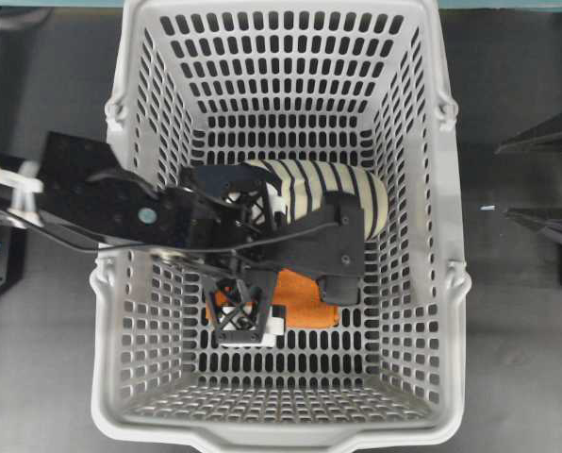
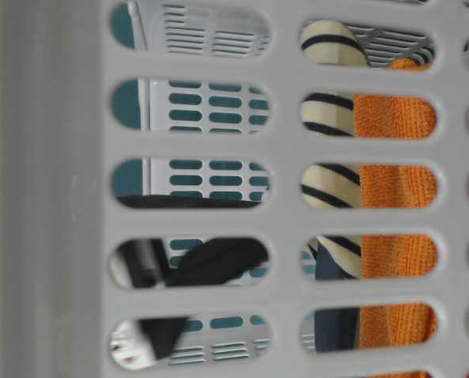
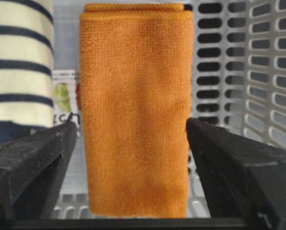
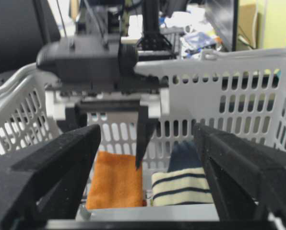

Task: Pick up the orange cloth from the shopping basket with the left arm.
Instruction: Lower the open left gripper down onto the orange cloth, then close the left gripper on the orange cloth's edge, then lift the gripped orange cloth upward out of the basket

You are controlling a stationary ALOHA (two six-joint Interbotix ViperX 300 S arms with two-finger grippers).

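From overhead I count one shopping basket (image 1: pixel 451 189), light grey and slotted, holding one orange cloth (image 1: pixel 305 300) and one striped slipper (image 1: pixel 342 189) on its floor; my left arm (image 1: pixel 121 203) reaches in over the left rim, and its left gripper (image 1: pixel 246 283) hangs above the cloth with its jaws spread wide, holding nothing. Two dark pieces of the right arm's rig sit outside the basket at the picture's right edge. At table level I look through the basket wall's slots: one orange cloth (image 2: pixel 396 189) lies just beside the navy-and-cream slipper (image 2: pixel 329 185), and blurred black parts of the arm show in the lower slots. My left wrist camera frames the single folded cloth (image 3: pixel 136 110) between the two black fingers (image 3: pixel 28 163), parted on either side of it and not clamping it; the slipper (image 3: pixel 18 62) lies at the left, and a small printed label peeks out between them. From the right wrist, the right gripper (image 4: pixel 148 163) stands parted and empty outside the basket, facing the cloth (image 4: pixel 115 184), the slipper (image 4: pixel 184 184) and the left gripper (image 4: pixel 112 139) lowered inside.
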